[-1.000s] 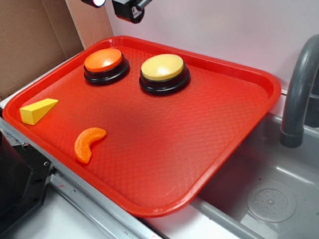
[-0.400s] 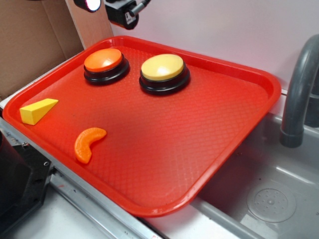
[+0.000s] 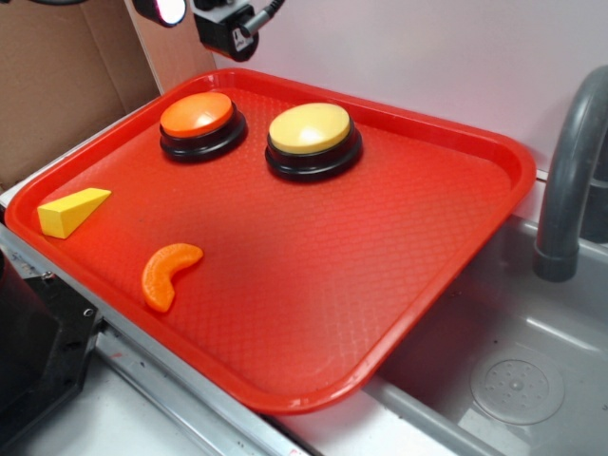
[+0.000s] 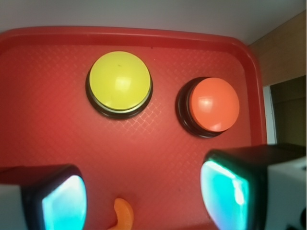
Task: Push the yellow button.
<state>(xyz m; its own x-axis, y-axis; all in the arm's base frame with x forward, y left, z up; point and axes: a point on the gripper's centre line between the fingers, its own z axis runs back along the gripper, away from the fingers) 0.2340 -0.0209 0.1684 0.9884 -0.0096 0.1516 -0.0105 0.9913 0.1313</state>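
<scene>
Yellow button sits ahead of my fingers, a bit toward the left one, dome facing straight up, round with no long side. I see no words on it. My fingers are spread wide and hold nothing. Between them lies open red tray floor, with an orange curved piece near. Beside the yellow one sits the orange button. The tray rim lies just past both.

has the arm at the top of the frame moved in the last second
Yes. In the exterior view the black gripper has slid left along the top edge, judged against the fixed orange-topped round button, which has not shifted on the red plastic tray.
</scene>
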